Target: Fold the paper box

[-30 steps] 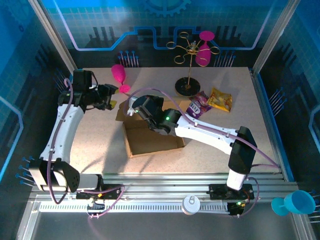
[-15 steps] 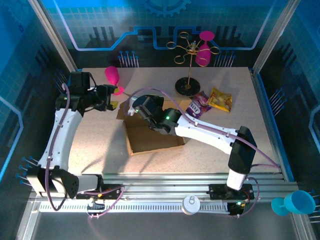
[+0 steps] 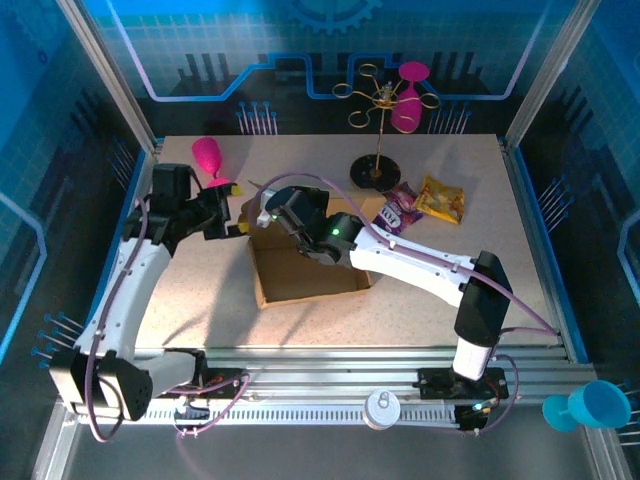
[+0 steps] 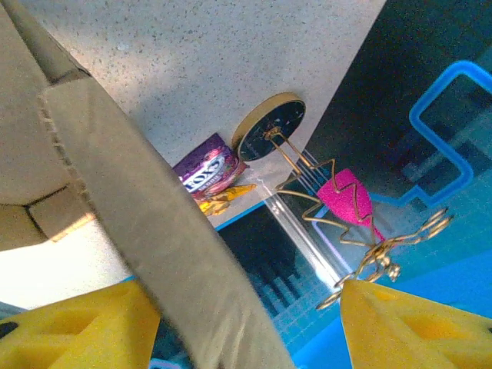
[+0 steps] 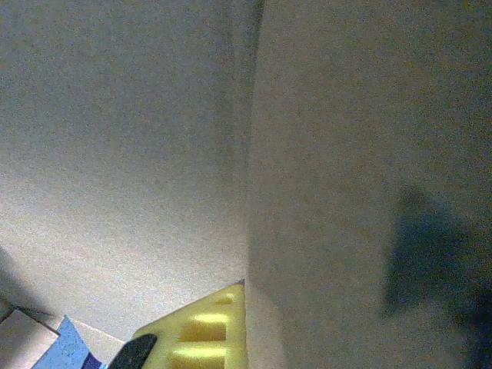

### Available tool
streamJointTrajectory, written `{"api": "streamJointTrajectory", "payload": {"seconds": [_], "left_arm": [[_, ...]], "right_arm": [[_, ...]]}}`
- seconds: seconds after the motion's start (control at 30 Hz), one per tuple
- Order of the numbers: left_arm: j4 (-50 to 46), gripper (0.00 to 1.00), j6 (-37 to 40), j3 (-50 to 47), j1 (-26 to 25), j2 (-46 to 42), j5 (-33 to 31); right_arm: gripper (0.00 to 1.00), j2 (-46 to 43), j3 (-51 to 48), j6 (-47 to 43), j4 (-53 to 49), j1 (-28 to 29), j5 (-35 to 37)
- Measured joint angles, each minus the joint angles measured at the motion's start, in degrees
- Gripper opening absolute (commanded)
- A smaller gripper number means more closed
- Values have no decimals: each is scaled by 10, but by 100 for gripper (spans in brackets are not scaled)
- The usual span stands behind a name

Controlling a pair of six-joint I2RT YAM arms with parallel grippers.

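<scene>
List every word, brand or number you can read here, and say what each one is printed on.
"OXO", roughly, in white letters on the small purple snack packet; blurred, so uncertain.
Too small to read: the print on the small yellow snack packet.
No print on the plain brown cardboard paper box.

The table [image 3: 200, 290] bears the paper box [image 3: 300, 285], a wire stand [image 3: 377, 172], a purple packet [image 3: 398, 213] and a yellow packet [image 3: 441, 200].

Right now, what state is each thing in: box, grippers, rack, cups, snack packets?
Box: top open, walls up.
Left gripper: open around a box flap.
Right gripper: shut, at the box's far wall.
Rack: upright.
Cup on rack: hanging upside down.
Cup on table: tilt unclear.
Purple packet: lying flat.
Yellow packet: lying flat.
</scene>
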Motion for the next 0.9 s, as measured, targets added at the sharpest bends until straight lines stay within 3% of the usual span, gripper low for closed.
{"api": "streamJointTrajectory", "payload": {"seconds": [0.27,0.5,0.53,0.63,0.7,0.8,0.9], "left_arm": [[58,41,-68,-11,-25,13,-5],[81,9,-82,-18,-25,21,-4],[86,5,-84,-21,-25,22,-4],[103,0,-84,-25,-25,26,-4],[109,0,-76,-29,-22,34,-1],[120,0,-52,-32,-9,57,27],[131,0,1,-31,18,88,70]], "right_arm": [[0,3,10,9,-13,0,0],[0,3,16,31,-31,0,0],[8,3,18,36,-37,0,0],[47,3,28,66,-66,1,-5],[62,3,46,94,-92,1,-15],[73,-10,77,157,-139,-1,-50],[75,-52,92,229,-191,-19,-107]]}}
